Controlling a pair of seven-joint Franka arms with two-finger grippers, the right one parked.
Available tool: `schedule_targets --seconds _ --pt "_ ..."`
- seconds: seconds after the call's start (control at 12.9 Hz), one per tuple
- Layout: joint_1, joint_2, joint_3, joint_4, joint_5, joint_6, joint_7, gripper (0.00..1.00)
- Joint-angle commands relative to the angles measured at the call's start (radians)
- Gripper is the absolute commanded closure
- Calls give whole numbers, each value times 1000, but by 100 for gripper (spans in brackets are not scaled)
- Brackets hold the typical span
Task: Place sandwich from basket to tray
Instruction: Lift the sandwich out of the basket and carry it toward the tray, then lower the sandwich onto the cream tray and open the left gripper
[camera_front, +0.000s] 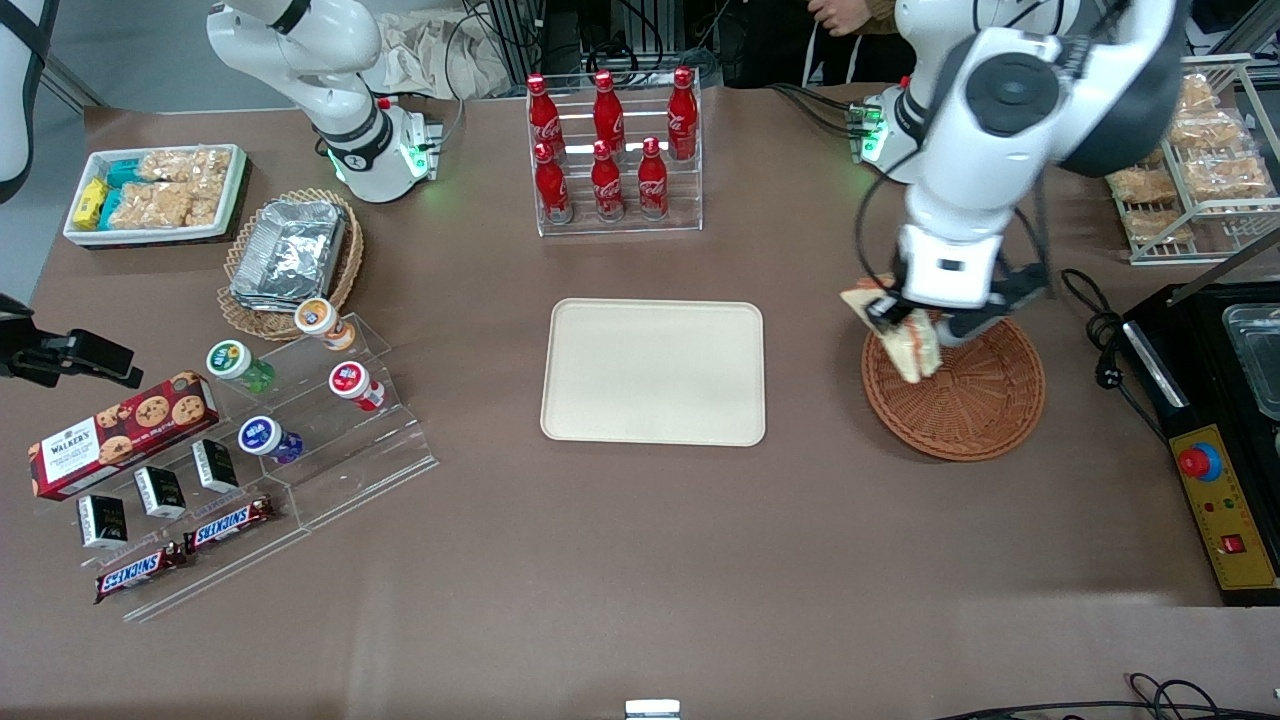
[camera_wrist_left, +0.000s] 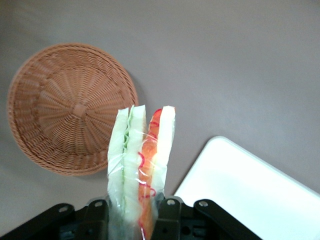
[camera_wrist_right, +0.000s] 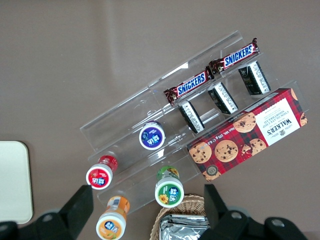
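With the fingers (camera_wrist_left: 131, 212) clamped on the sandwich (camera_wrist_left: 141, 160) above the basket (camera_front: 955, 388), carry it level to the tray (camera_front: 653, 371) and lower it before opening.

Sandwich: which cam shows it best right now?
Left wrist view: the sandwich is in plain view, filling layers edge-on, clamped in the gripper clear of the basket. Front view shows it partly hidden by the arm. Right wrist view misses it.

The gripper (camera_front: 912, 322) holds the sandwich (camera_front: 915, 345) above the basket (camera_front: 965, 405) — bare tabletop separates it from the tray (camera_front: 653, 371); the bottle rack (camera_front: 615, 150) stands well apart.
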Motion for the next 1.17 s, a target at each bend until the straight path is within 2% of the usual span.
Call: schedule_targets --seconds 0.0,0.23,0.47,0.7,0.93,1.09 --pt "5 83 -84 40 5 -1 94 100" --pt "5 157 -142 37 17 30 286 100" --pt "-48 255 -155 31 31 128 298 100" --pt "-102 379 -155 21 137 211 241 100" --pt "-125 470 -153 -32 313 315 104 100" --pt "-125 513 -153 -68 388 376 64 100"
